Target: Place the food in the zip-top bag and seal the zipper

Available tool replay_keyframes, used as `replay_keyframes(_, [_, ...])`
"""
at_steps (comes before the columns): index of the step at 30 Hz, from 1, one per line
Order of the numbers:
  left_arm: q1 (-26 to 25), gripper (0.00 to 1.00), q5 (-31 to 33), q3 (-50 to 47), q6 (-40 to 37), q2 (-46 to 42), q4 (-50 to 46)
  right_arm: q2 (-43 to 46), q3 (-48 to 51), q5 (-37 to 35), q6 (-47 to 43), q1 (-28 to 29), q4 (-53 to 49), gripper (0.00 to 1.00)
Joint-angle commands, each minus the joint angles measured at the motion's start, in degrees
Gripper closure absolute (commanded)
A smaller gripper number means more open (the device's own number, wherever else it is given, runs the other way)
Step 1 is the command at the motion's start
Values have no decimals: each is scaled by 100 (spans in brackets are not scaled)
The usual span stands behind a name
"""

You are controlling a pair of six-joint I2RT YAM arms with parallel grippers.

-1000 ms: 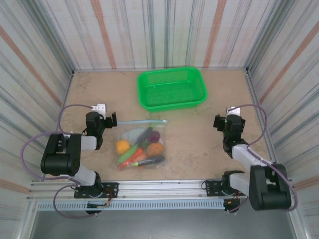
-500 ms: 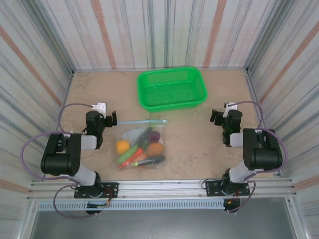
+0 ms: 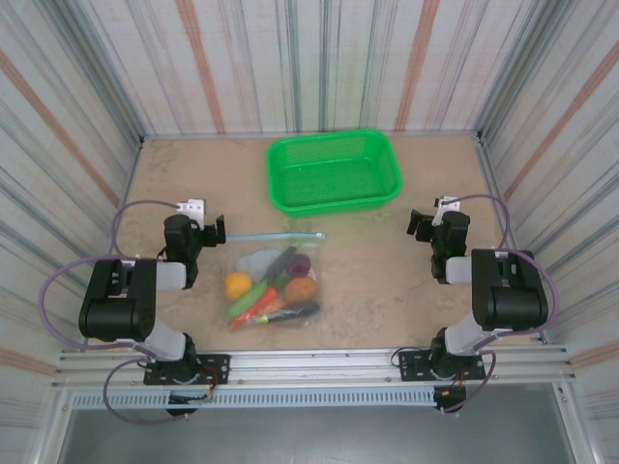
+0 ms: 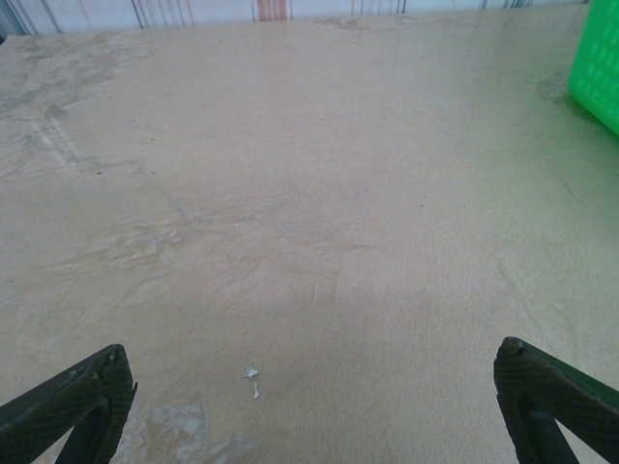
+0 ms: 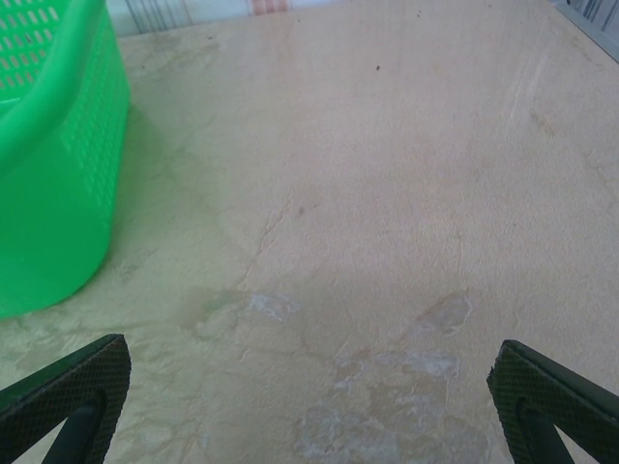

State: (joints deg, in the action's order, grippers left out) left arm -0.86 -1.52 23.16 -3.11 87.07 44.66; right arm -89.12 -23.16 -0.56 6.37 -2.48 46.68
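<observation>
Both the left fingers [image 4: 70, 401] and right fingers [image 5: 556, 387] gape wide, empty. To seal well, pinch the thin blue-green zipper strip [image 3: 280, 236] end to end along the clear flat plastic bag [image 3: 261, 261].

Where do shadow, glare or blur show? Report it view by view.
Top external: even, soft light, everything sharp, shadows faint. Left wrist: a soft shadow darkens the near table, pale sheen farther off, the green basket tinting the surface beside it. Right wrist: the basket shades the table at its foot; pale smudges show near the bottom.
</observation>
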Motion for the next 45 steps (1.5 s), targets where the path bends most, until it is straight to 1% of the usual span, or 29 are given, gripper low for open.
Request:
replay_keyframes(1, [-78, 1, -181, 37, -247, -50, 70, -5, -58, -102, -140, -4, -53, 1])
replay_keyframes(13, [-4, 1, -244, 47, -176, -64, 24, -4, -68, -63, -120, -18, -63, 1])
replay_keyframes(18, [-4, 1, -242, 49, -178, -65, 20, 56, 140, -475, -242, 213, 282, 1])
replay_keyframes(19, [-5, 1, -238, 49, -172, -67, 25, 59, 128, -444, -234, 205, 246, 1])
replay_keyframes(22, [-7, 1, -243, 49, -169, -65, 19, 58, 40, -57, -167, 30, 57, 1])
replay_keyframes(25, [-6, 1, -240, 49, -171, -67, 23, 51, 40, -115, -173, 50, 79, 1])
replay_keyframes(28, [-10, 1, -239, 49, -172, -66, 16, 57, 38, 9, -144, -8, 65, 1])
replay_keyframes(37, [-142, 1, 40, 7, -209, -76, 96, 61, 39, 11, -142, -7, 71, 1])
replay_keyframes(43, [-141, 1, 23, 37, -207, -57, 65, 52, 39, 9, -145, -7, 67, 1])
replay_keyframes(45, [-70, 1, -70, 105, -164, -23, -37, 55, 38, 12, -143, -8, 68, 1])
